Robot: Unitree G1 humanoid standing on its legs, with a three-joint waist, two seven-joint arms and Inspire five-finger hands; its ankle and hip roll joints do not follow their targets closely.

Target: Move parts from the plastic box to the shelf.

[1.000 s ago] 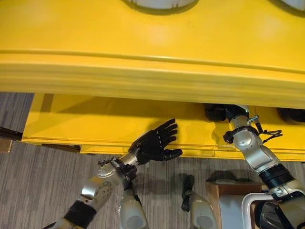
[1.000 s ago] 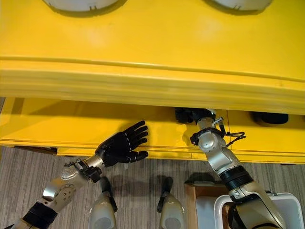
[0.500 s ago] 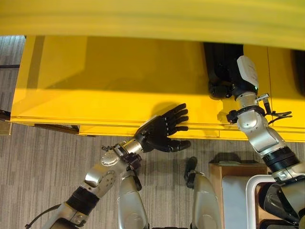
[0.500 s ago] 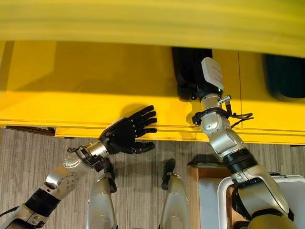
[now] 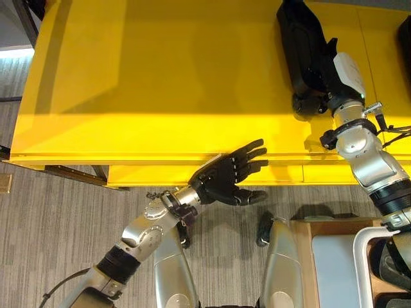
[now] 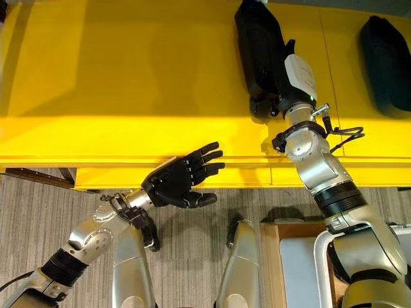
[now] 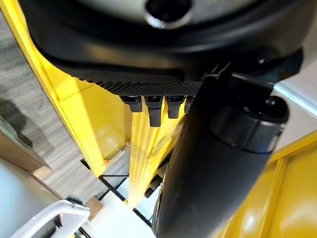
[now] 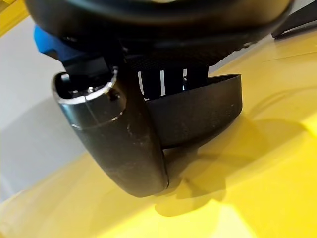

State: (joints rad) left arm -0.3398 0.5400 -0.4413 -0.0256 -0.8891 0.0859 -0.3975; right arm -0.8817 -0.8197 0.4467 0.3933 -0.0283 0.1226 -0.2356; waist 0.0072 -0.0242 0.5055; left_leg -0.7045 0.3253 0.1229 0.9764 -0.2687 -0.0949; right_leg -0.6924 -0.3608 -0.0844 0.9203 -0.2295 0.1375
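the right robot hand (image 6: 297, 80) grips a long black part (image 6: 260, 54) lying on the yellow shelf (image 6: 128, 77), so the placing step looks nearly done. next it likely needs to let go and draw back toward the white plastic box (image 6: 324, 256) at lower right. the left robot hand (image 6: 173, 183) hangs open and empty by the shelf's front edge. a second black part (image 6: 385, 64) lies farther right. grey floor (image 6: 38, 205) below.

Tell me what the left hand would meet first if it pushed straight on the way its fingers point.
The left hand, open with fingers spread, points over the front edge of the yellow shelf. Straight on, it would probably meet the right hand's wrist first; its height above the shelf is unclear. The black part lies off to the right.
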